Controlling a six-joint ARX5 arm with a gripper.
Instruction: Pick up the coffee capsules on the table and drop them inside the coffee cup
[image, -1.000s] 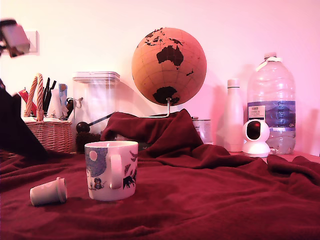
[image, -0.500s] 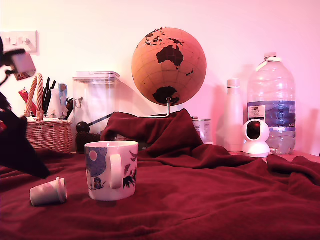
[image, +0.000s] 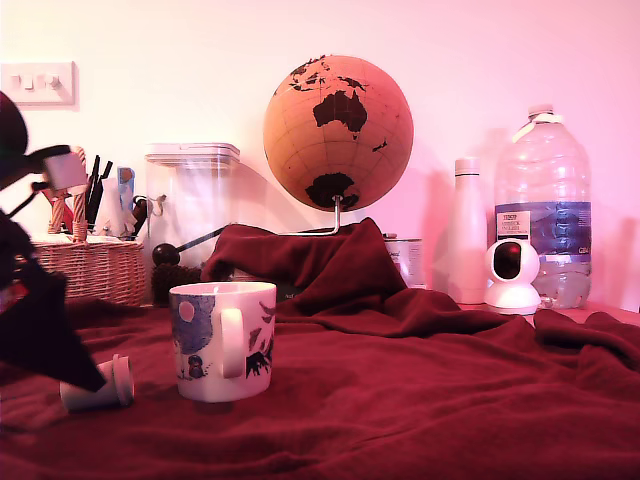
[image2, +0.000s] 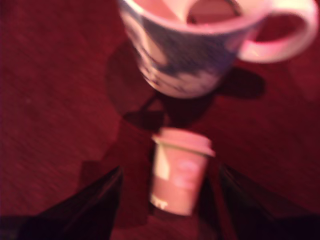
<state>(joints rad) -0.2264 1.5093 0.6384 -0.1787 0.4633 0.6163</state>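
While lying on its side, capsule (image2: 179, 172), rim toward coffee cup (image2: 187, 55), between wide end effector (image2: 167, 200) fingers.

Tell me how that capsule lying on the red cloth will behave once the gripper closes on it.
The capsule lies on its side between the open gripper fingers, so a nudge could roll it, though the soft table fleece probably damps that. It looks small and probably light. Its tapered body may slip toward the narrow end when squeezed.
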